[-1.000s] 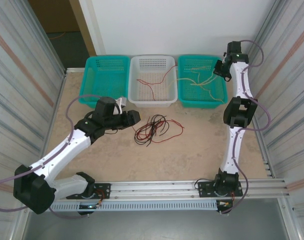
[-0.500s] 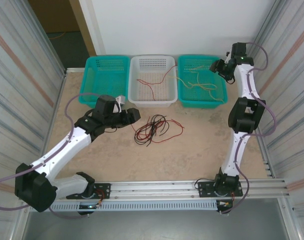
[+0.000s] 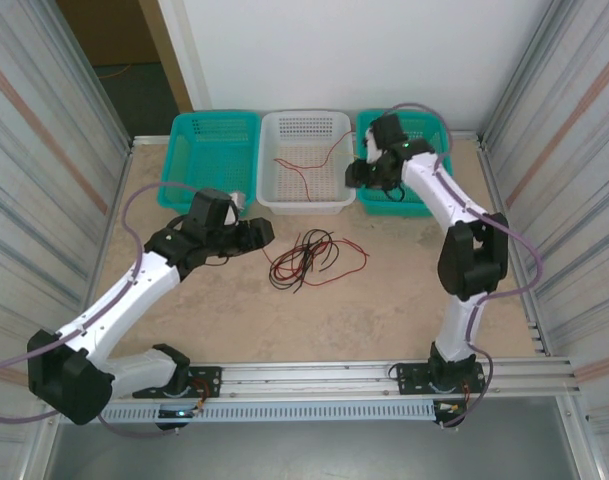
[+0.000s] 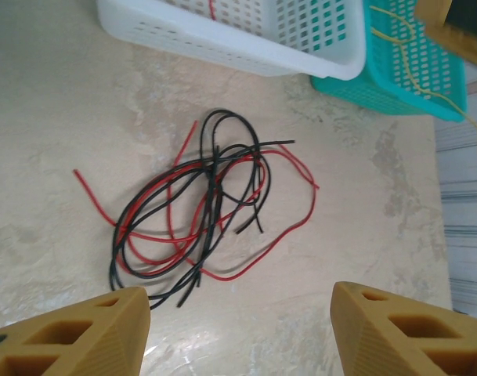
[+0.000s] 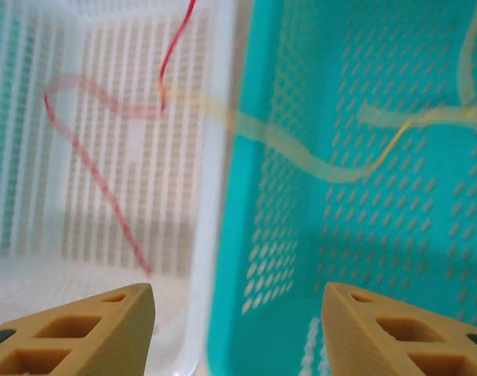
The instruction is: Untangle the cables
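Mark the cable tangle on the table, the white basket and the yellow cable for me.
cable tangle (image 4: 215, 184), left wrist view, on the black strands at its middle.
white basket (image 4: 238, 48), left wrist view, on its near outer wall.
yellow cable (image 5: 301, 155), right wrist view, on its blurred middle stretch.

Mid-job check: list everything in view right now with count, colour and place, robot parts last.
table: one, beige, under everything
left teal basket: one, teal, far edge, left
white basket: one, white, far edge, middle
right teal basket: one, teal, far edge, right
tangled cables: count unclear, red and black, on the table in front of the white basket
red cable: at least one, red, inside the white basket
yellow cables: count unclear, yellow, in the right teal basket, one strand crossing the rim into the white basket
left gripper: one, open, above the tangle, holding nothing
right gripper: one, open, above the rims where the white and right teal baskets meet, holding nothing
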{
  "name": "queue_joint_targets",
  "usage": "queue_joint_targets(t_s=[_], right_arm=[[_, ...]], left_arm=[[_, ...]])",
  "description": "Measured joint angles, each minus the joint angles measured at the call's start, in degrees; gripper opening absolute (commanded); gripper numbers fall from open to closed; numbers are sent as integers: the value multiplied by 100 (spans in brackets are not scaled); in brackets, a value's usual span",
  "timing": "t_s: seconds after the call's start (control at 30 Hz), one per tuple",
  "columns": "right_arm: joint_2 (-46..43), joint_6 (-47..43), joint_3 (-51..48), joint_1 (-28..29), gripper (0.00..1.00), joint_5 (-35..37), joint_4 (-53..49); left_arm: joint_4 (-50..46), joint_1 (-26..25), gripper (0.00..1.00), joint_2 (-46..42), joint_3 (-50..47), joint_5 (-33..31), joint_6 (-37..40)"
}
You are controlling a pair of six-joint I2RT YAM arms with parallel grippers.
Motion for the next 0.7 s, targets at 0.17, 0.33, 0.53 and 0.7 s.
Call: queue_joint_targets(t_s=[0.17,0.33,0.53,0.7], right_arm=[[-997,413,-1458,1187,63,382,157],[-1434,907,-2201,2070,63,682,310],[-1093,1335,-2310,1851,62,857,614],[-518,1611,-2251,1805,56,914,929]], left_arm=[[-72,11,62,-153,-203,-166,-7],[-107,66,62,-151,-385,-273,-33],[-111,203,62,-153,-409,-341,-57],[-133,337,60,-348,-664,-404,-162]])
